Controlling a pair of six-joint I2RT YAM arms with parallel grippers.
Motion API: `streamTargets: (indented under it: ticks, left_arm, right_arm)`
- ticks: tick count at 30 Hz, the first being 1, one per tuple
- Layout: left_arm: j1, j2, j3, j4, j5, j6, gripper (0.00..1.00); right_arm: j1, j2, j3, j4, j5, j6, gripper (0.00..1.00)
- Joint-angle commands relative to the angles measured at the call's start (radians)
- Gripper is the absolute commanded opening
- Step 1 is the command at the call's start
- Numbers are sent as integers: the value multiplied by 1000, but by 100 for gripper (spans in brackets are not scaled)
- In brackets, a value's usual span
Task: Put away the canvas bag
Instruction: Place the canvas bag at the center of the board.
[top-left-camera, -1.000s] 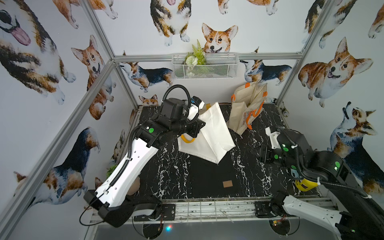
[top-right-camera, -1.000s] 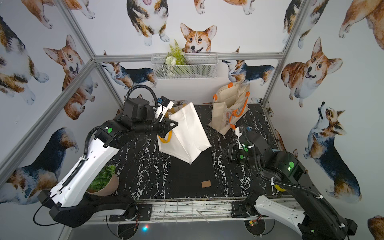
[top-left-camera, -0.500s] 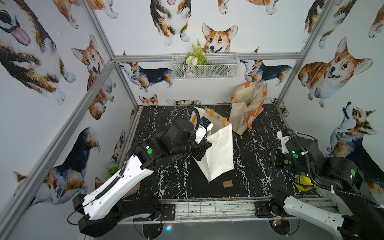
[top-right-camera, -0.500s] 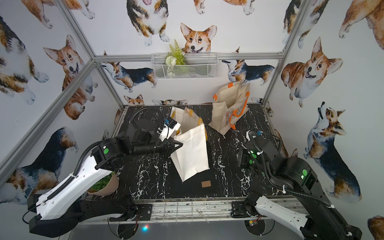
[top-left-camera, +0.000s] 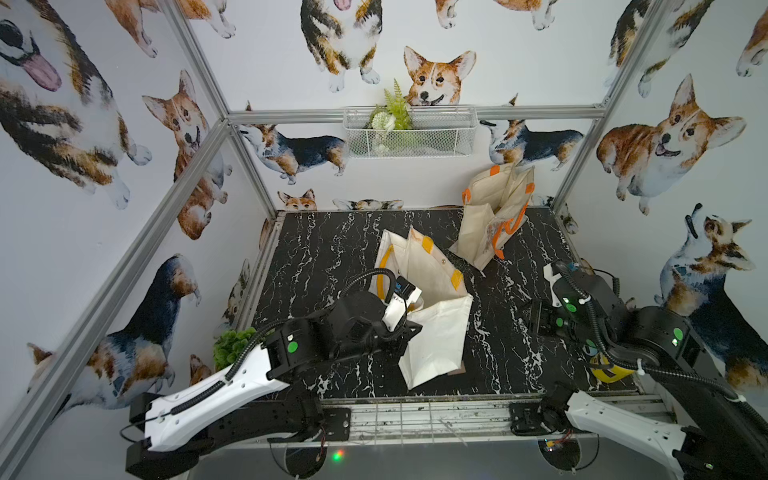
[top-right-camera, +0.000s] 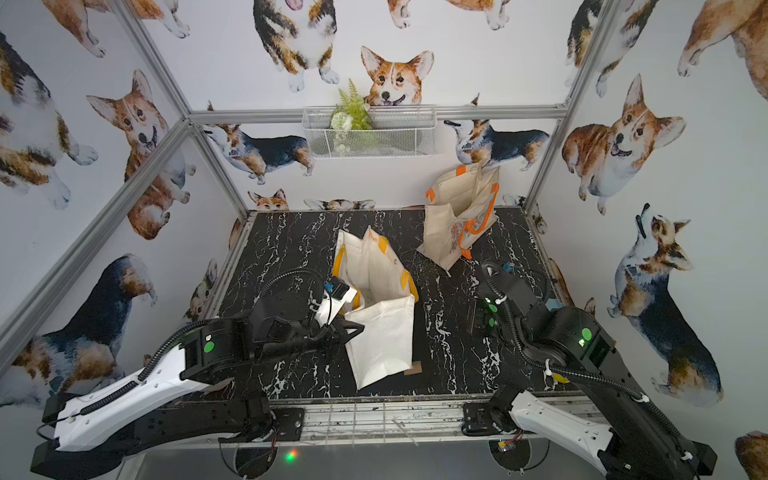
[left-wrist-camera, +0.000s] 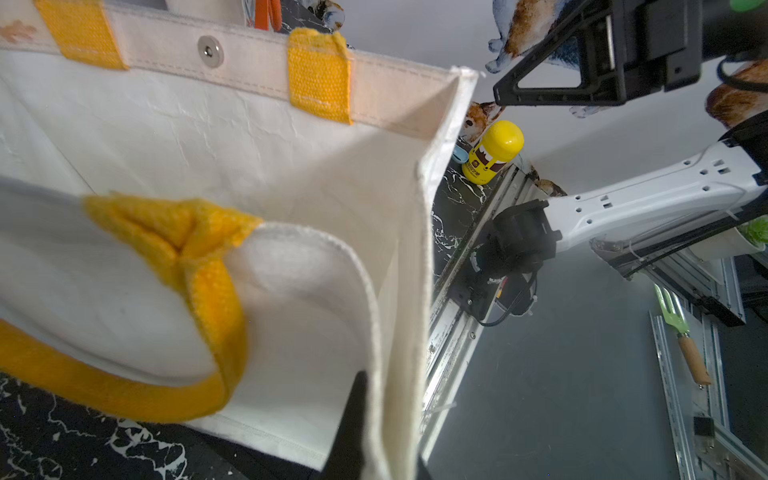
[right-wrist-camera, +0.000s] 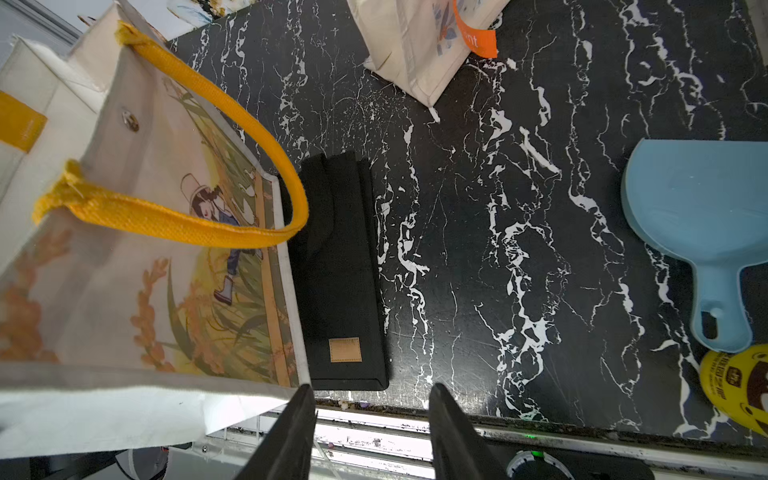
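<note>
While the left pincer (top-left-camera: 410, 329) is gripping the canvas bag (top-left-camera: 436, 332) by its rim, seemingly mid-carry, the right pincer (right-wrist-camera: 370, 395) is hanging released, and I am guessing a steady lift is needed next.

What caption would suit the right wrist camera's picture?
Yellow-handled canvas bag next to a black wallet on the marble table, blue scoop farther off.

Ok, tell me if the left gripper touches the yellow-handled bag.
Touching. The left wrist view shows the left gripper pinching a side wall of the canvas bag.
</note>
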Motion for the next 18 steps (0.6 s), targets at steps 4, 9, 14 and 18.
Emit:
streamTargets:
  ticks: [4,9,14,18]
  left_arm:
    - [-5,-30,22,3,-52,-43,46]
    - [-4,-19,85,-105,-51,-39,51]
    - [-3,-35,171,-295,-284,-120,50]
    - [8,-68,208,-419,-489,-219,56]
  right_arm:
    - [-7,65,54,63,-3,-64,48]
    - [-58,143,147,60,-57,-134,48]
    - [-92,207,207,76,-142,-155,48]
    - [-96,262,230,89,-217,-169,49]
